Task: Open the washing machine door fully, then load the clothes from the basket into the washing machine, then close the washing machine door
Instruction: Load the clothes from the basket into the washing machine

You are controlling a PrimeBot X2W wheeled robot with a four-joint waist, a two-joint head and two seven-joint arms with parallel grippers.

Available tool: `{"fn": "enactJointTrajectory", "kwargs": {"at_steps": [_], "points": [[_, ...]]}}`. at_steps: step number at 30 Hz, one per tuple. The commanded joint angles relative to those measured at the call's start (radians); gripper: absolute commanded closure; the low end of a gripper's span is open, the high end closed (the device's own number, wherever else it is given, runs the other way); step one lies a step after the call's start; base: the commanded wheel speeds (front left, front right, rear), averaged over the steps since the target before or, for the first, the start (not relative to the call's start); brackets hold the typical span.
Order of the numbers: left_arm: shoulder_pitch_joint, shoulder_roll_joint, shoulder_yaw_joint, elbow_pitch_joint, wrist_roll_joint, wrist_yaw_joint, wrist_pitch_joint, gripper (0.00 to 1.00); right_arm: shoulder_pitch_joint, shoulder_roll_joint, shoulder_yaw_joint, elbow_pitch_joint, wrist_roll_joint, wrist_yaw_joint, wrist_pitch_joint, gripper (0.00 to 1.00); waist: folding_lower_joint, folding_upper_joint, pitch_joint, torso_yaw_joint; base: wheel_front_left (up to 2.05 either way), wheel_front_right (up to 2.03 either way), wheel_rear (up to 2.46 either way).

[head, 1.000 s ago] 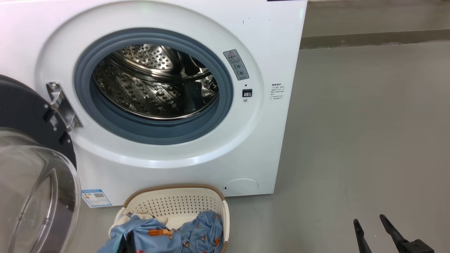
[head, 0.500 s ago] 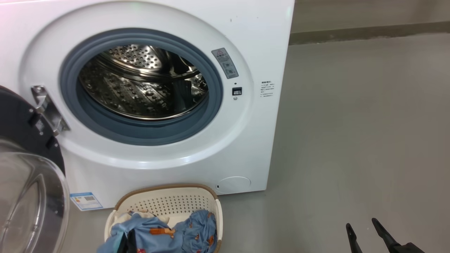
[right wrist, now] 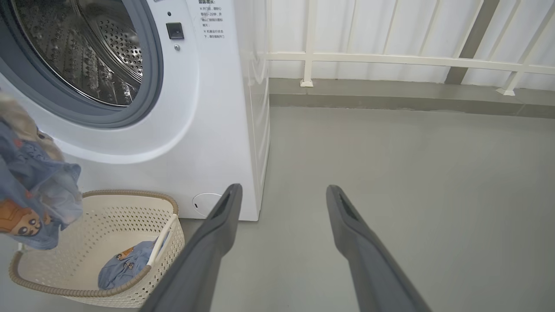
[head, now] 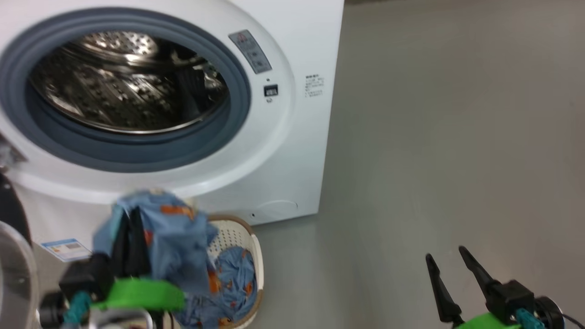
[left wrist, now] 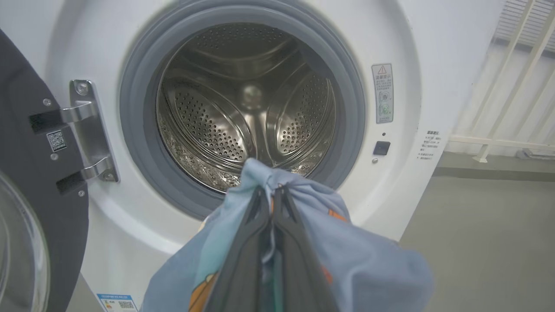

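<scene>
Now the left tool (left wrist: 272, 190) is clamped on some of the clothes (left wrist: 373, 268) before the open washing machine (left wrist: 433, 43); the right tool (right wrist: 282, 190) stands apart, empty.

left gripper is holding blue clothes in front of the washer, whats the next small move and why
Probably carry the left gripper forward and up, through the blue-grey gasket into the steel drum, before opening. It is shut on the blue printed garment, which hangs just below the drum mouth; the door stands open to the side and the drum looks empty.
</scene>
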Motion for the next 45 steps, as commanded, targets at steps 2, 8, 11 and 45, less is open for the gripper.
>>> {"fn": "enactJointTrajectory", "kwargs": {"at_steps": [2,8,11,45], "points": [[-0.112,0.030,0.049,-0.005,0.020,0.007,-0.005,1.00,-0.064,-0.002,0.037,-0.010,0.014,0.002,-0.007,0.00,0.0000,-0.0001,0.103,-0.064,0.00,0.00,0.00],[-0.311,0.088,0.092,0.106,0.025,0.007,0.006,1.00,-0.134,0.003,0.072,0.012,0.045,0.002,-0.007,0.00,0.0000,-0.0001,0.183,-0.104,0.00,0.00,0.00],[-0.415,0.126,0.112,0.191,0.031,0.006,0.006,1.00,-0.160,0.004,0.092,0.018,0.061,0.002,-0.007,0.00,0.0000,-0.0001,0.222,-0.127,0.00,0.00,0.00],[-1.349,0.413,0.074,0.776,0.174,-0.026,-0.006,1.00,-0.324,0.007,0.283,0.014,0.219,0.002,-0.007,0.00,0.0000,-0.0001,0.710,-0.337,0.00,0.00,0.00]]}}
